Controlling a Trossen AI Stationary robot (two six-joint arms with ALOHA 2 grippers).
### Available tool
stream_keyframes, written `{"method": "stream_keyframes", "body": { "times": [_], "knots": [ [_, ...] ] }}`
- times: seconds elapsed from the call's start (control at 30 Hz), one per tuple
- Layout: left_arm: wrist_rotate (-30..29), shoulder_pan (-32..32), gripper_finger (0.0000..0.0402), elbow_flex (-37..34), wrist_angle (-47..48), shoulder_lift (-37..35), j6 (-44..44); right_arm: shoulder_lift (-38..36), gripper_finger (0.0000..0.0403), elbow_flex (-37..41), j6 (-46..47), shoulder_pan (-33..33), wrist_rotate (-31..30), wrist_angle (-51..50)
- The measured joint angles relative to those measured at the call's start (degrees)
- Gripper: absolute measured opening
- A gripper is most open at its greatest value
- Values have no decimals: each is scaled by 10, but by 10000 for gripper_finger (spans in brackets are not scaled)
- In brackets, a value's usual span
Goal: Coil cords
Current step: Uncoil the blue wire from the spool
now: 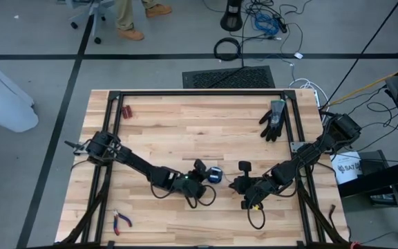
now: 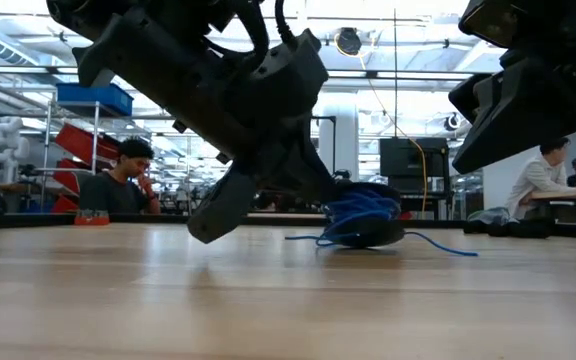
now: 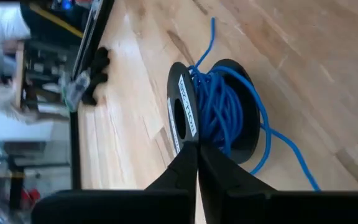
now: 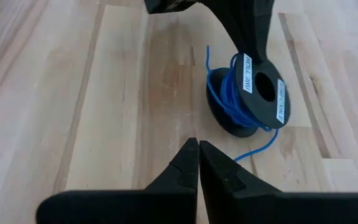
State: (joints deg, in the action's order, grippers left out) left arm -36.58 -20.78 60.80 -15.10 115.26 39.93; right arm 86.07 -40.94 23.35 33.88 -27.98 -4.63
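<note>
Cord (image 3: 229, 106) is sitting mostly wound on a black spool (image 4: 257, 93) that is lying near the middle of the wooden table (image 1: 185, 124), between the two grippers. Working from the left: red-handled pliers (image 1: 121, 220) are lying untouched near the front left corner. Next, the left gripper (image 1: 200, 181) is at the upper edge of the spool with its fingers clamped together; the left wrist view is showing the fingertips (image 3: 191, 155) meeting right at the spool's labelled flange, and whether they are pinching the flange edge or only touching it cannot be told. Blue windings are sitting loosely and unevenly on the drum, and a free tail (image 2: 438, 243) is trailing off along the table. Further right, the right gripper (image 1: 244, 185) is hovering just beside the spool, fingers closed on nothing. A black glove (image 1: 273, 119) is lying well apart at the back right.

Judgement: coiling is appearing largely done; the loose tail and slack turns are remaining to be taken up.
</note>
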Motion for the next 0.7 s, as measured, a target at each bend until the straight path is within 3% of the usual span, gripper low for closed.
{"method": "stream_keyframes", "body": {
  "times": [0.37,0.6,0.7],
  "knots": [
    [-53,-23,4,11,16,-49,-52,-7,0,-67,-17,6,-45,-57],
    [-71,-36,3,56,103,-89,-55,-7,0,-153,17,16,-106,-214],
    [-74,-37,3,89,168,-109,-94,-7,0,-181,16,21,-117,-230]
  ]
}}
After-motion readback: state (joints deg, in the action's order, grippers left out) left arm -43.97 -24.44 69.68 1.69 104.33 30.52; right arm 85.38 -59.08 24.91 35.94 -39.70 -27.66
